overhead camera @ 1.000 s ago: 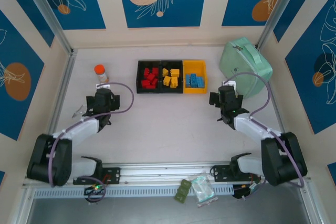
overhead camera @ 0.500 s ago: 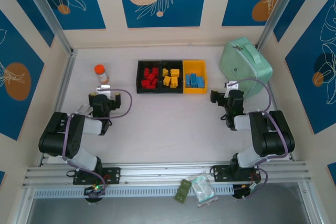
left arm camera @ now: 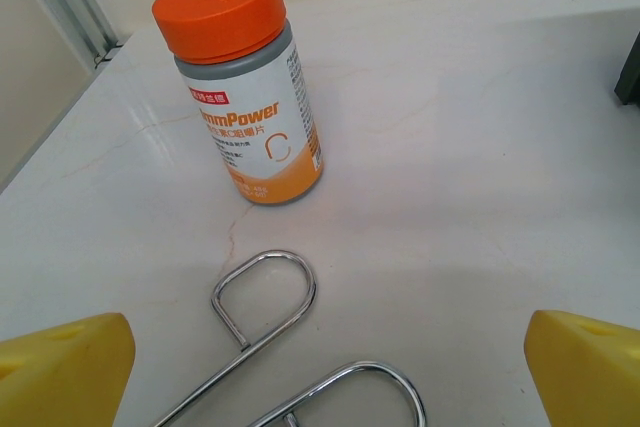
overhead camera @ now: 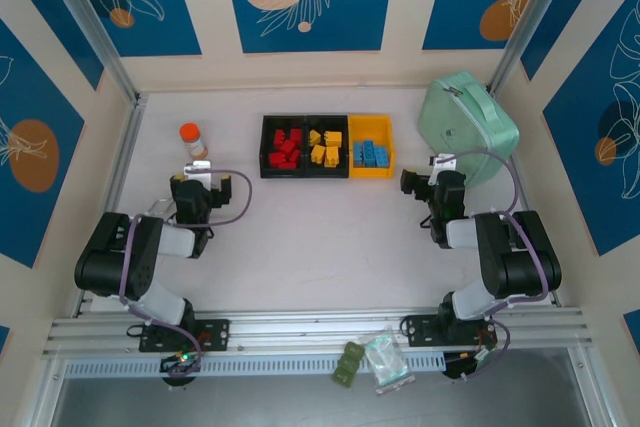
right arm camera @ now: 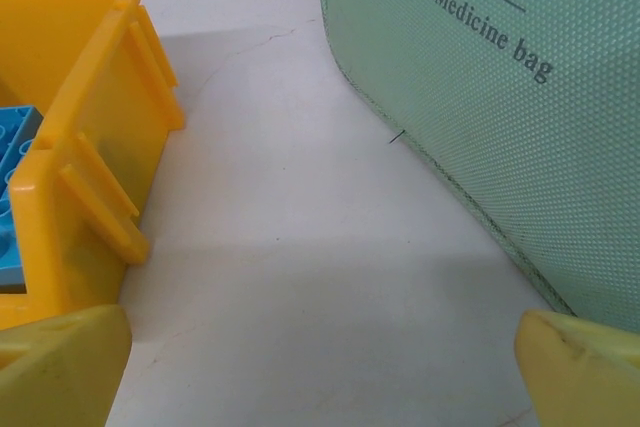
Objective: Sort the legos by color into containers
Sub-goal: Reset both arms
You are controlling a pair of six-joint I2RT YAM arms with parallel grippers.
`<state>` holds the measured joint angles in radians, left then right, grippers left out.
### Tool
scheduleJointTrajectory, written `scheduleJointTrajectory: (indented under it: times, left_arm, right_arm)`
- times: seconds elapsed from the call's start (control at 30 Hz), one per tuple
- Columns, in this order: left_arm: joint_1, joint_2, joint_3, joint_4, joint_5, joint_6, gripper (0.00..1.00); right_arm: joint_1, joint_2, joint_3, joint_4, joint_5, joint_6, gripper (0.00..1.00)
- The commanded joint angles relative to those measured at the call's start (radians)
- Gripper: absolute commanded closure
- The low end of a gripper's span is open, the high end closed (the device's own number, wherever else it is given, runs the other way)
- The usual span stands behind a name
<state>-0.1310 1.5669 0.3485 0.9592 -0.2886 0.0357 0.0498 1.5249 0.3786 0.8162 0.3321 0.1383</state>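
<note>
The left claw [overhead camera: 197, 190] is hanging spread wide and gripping nothing, low over the counter [overhead camera: 320, 237] at the left, just near of the orange-capped bottle [left arm camera: 245, 97]. The right claw [right arm camera: 320, 367], just as wide and holding nothing, is facing the open lane between the yellow bin's wall and the mint-green bag [right arm camera: 500, 97]. The legos [overhead camera: 286, 147] are lying sorted in the containers [overhead camera: 300, 176] at the far middle, with bare counter stretching between the arms
</note>
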Motion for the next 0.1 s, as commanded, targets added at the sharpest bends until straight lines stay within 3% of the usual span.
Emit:
scheduleJointTrajectory:
  times: [0.0,0.07]
  left_arm:
    - [0.001,0.009,0.005,0.043,0.0,0.009,0.01]
    - [0.001,0.008,0.003,0.048,-0.001,0.009,0.01]
  right_arm:
    - [-0.006,0.0,0.02,0.029,0.002,0.008,0.01]
    - [-0.005,-0.002,0.016,0.034,0.003,0.009,0.01]
